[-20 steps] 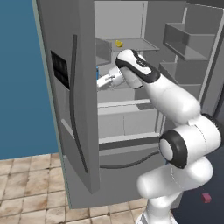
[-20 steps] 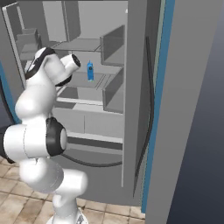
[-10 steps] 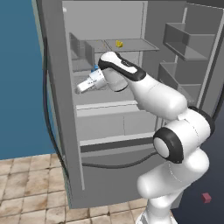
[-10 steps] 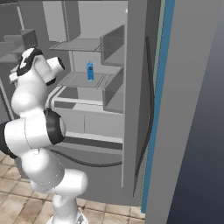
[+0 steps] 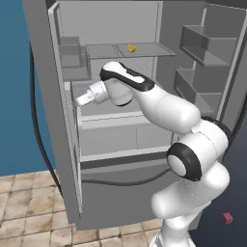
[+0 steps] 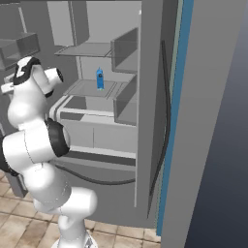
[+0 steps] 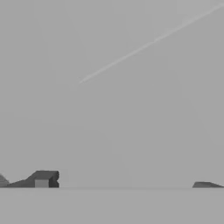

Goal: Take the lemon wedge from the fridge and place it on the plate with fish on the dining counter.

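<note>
The fridge (image 5: 111,21) stands with both doors open. On its upper grey shelf lies the lemon wedge (image 5: 130,48), tiny and bright yellow. My arm reaches left across the fridge's inside, below and left of the wedge, with its fingertips at the inner side of the left door (image 5: 53,106). In the hand view my gripper (image 7: 124,184) is open, its fingertips (image 7: 42,179) wide apart with nothing between them, facing a plain grey surface close up. The plate with fish and the dining counter are out of view.
A small blue bottle (image 6: 100,79) stands on a middle shelf. Door bins (image 5: 207,46) line the open right door, and small shelves (image 5: 72,60) sit at the upper left. Drawers (image 5: 120,140) close off the lower part. Tiled floor (image 5: 29,222) lies before the fridge.
The left fridge door has swung much wider open. My arm has swept left with it, away from the middle of the shelves. The gripper has stayed open.
</note>
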